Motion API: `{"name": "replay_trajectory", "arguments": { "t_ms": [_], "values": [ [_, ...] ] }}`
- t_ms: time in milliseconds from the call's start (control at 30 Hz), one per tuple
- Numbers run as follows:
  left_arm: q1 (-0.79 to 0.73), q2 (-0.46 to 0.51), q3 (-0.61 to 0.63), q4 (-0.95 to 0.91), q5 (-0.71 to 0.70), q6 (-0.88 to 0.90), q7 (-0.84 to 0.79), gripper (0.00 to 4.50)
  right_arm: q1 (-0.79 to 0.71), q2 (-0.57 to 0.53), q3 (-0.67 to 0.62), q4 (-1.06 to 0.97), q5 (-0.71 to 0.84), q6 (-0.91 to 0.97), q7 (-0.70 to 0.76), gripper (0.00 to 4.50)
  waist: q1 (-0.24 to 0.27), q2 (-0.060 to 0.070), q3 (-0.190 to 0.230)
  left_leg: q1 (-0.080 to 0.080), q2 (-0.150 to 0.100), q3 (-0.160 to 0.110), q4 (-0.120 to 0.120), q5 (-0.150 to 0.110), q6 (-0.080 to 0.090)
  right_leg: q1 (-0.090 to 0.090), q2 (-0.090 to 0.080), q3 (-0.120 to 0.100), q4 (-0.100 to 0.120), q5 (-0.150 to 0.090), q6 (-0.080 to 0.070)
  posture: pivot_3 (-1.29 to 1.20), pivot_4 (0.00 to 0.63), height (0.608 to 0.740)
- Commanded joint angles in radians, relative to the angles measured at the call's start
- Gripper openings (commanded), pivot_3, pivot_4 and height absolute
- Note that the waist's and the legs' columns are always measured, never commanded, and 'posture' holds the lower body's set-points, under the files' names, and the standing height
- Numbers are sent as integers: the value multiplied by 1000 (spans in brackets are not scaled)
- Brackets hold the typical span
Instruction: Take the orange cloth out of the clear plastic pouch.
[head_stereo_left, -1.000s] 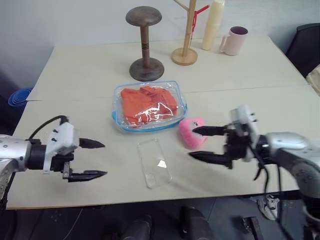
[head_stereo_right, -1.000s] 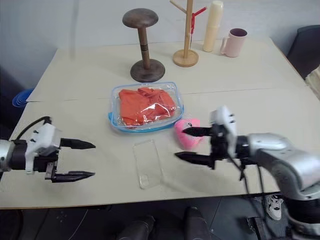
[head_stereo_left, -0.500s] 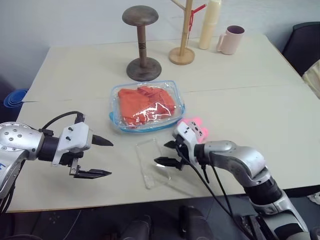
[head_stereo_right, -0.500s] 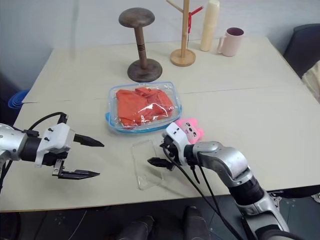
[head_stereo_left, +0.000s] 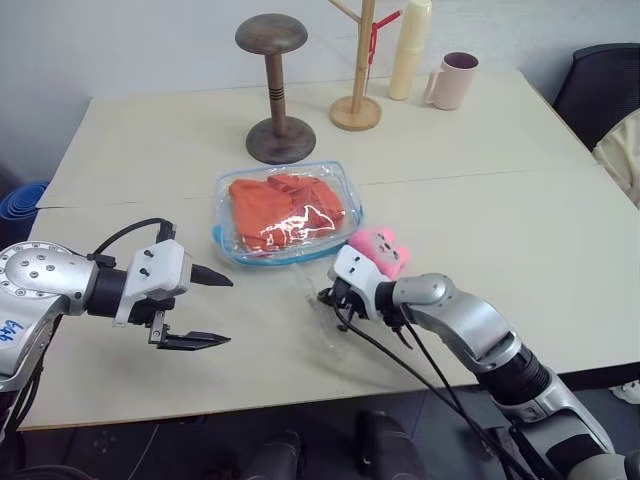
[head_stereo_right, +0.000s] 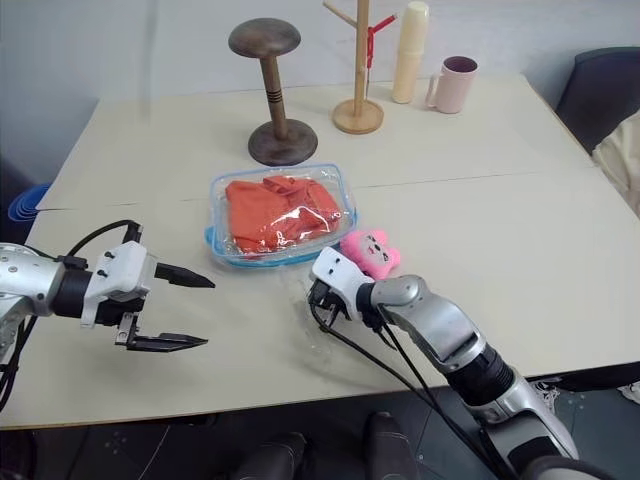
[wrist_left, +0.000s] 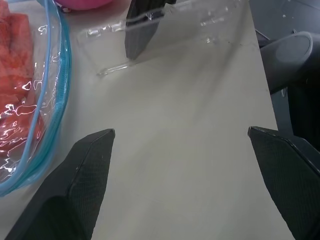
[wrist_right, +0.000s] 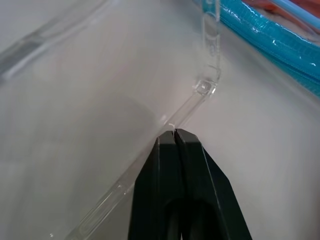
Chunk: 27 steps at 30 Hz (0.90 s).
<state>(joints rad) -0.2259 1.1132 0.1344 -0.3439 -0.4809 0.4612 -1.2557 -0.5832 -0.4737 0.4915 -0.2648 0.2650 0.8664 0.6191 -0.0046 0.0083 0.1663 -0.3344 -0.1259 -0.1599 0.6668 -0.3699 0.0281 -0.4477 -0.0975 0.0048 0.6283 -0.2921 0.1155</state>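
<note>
In the right wrist view we see the right gripper (wrist_right: 174, 133) pinched on the edge of the flat clear plastic piece (wrist_right: 150, 75), faint in head views. The orange cloth (head_stereo_left: 282, 208) sits inside the clear plastic pouch (head_stereo_left: 225, 238) mid-table; left gripper (head_stereo_left: 205, 308) wide open, empty, near its front

Pink plush (head_stereo_left: 379, 250), mug (head_stereo_left: 449, 80), wooden stand (head_stereo_left: 272, 90) on table (head_stereo_left: 480, 210).

table (head_stereo_left: 520, 230) | clear plastic pouch (head_stereo_left: 285, 212) (centre), pink plush (head_stereo_left: 378, 250), mug (head_stereo_left: 449, 80)
</note>
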Motion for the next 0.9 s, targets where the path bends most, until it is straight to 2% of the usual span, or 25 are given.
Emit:
{"name": "replay_trajectory", "arguments": {
  "t_ms": [33, 467, 633, 733, 833, 900],
  "values": [
    [-13, -5, 2, 0, 6, -18, 2, 4500, 16, -10, 29, 18, -34, 6, 20, 15, 0, 0, 0, 0, 0, 0, 0, 0, 0, 0, 0, 0, 0, 0, 0, 0, 150, 740],
    [-23, -21, -3, 12, 16, -35, 8, 4500, 31, 4, -25, -29, -26, -1, 81, 15, 1, 0, 0, 0, 0, 0, 0, 0, 0, 0, 0, 0, 0, 0, 0, 0, 150, 740],
    [-22, -28, -3, 9, 13, -34, 11, 4500, 17, -64, -81, -87, -23, -16, 126, 15, 3, 0, 0, -1, 0, 0, 0, 0, 0, -1, 0, 0, 0, 0, 0, 0, 150, 740],
    [-28, -34, -9, 11, 15, -35, 12, 4500, 16, -122, -129, -124, 1, 0, 165, 534, 4, 0, 0, -1, 0, 0, 0, 0, 0, -1, 0, 0, -1, 0, 0, 0, 150, 740],
    [-34, -40, -15, 15, 18, -38, 11, 4500, 39, -178, -190, -173, 38, 11, 200, 1476, 5, -1, 0, -2, 0, 0, 0, 0, 1, -1, 0, 0, -1, 0, 0, 0, 150, 740],
    [-38, -42, -19, 21, 20, -43, 8, 4500, 51, -177, -236, -198, 86, 50, 206, 2092, 4, -1, 0, -2, 0, 0, 0, 0, 1, -1, 0, 0, -1, 0, 0, 0, 150, 740]
  ]
}}
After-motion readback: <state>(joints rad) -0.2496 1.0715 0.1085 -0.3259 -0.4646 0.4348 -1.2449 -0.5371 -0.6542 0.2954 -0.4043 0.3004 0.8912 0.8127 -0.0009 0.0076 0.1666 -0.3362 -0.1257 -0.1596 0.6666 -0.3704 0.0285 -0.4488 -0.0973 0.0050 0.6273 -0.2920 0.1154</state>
